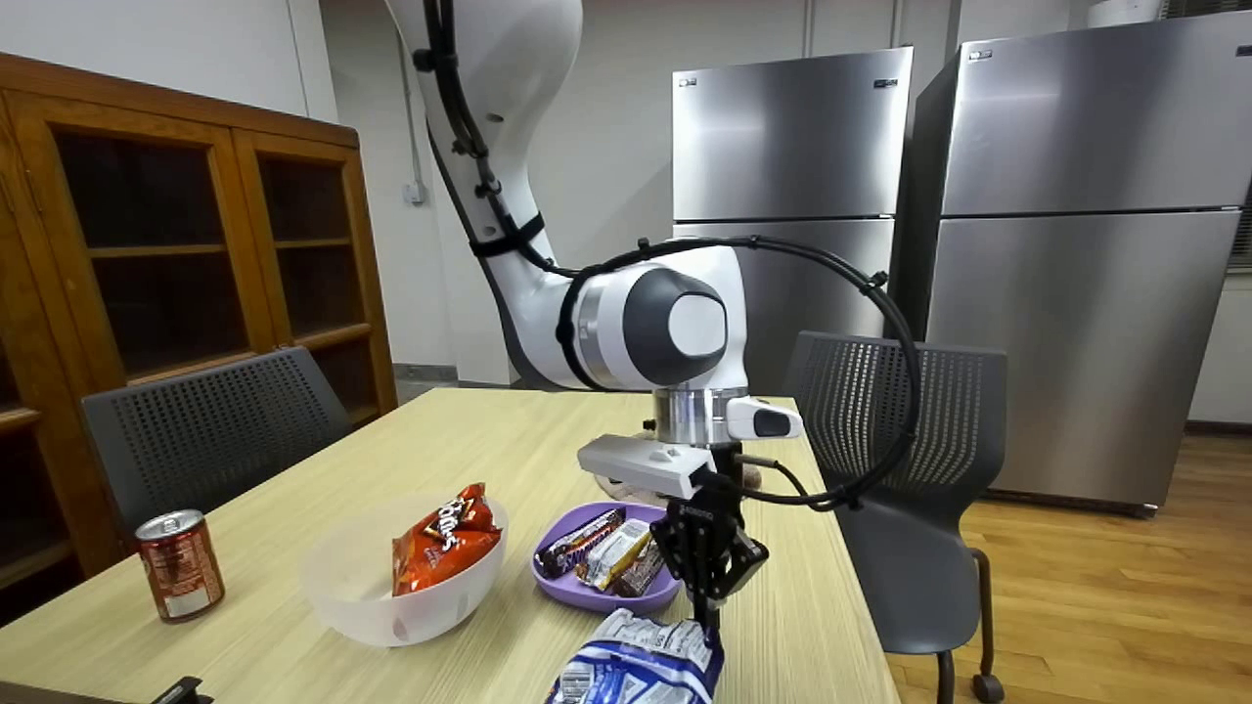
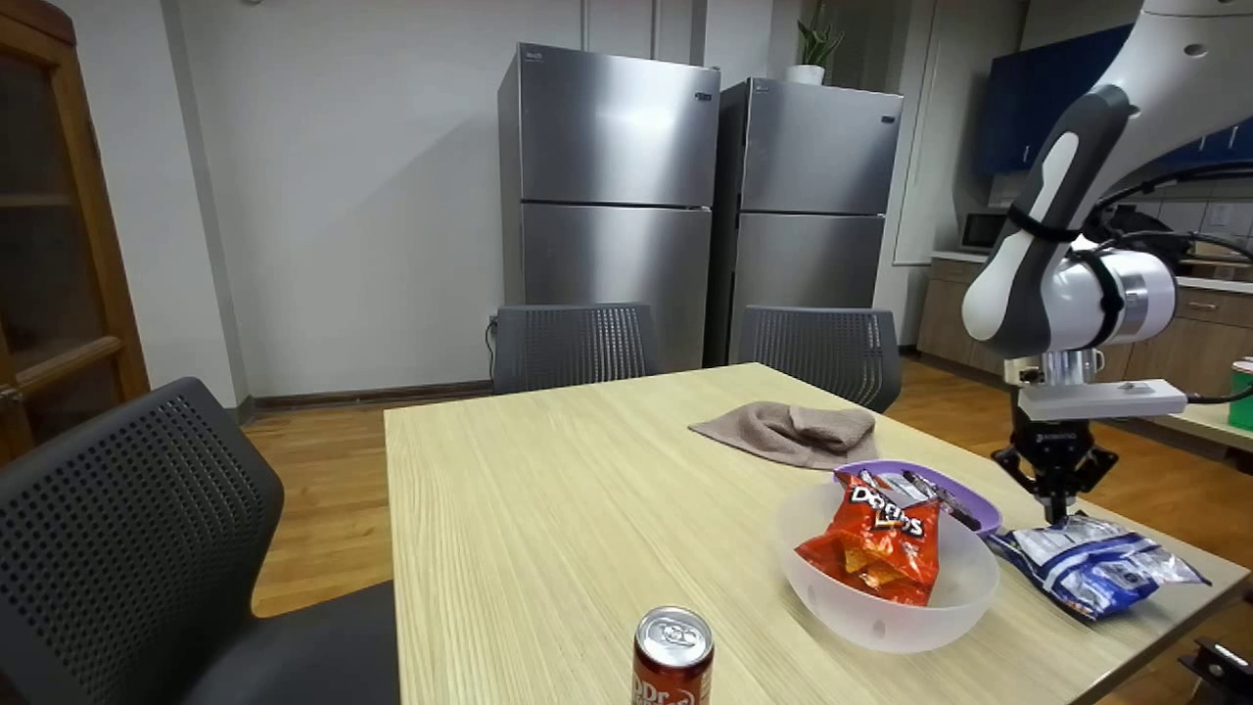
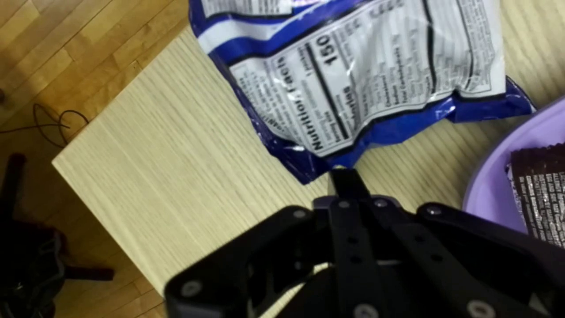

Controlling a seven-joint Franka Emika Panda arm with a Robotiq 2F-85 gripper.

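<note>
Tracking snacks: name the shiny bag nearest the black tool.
The shiny blue-and-white bag on the pale wooden table, right at the tool; the red Doritos bag sits farther off, in the translucent bowl.

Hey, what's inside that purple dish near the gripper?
In an exterior view, the purple dish holds at least three wrapped bars. The gripper blocks part of one side there, and whatever lies beneath the bars is covered.

The white arm point(image 1: 536, 323) bends over, its claw point(image 3: 348, 176) pointing straight down, pinched tightly closed.
</note>
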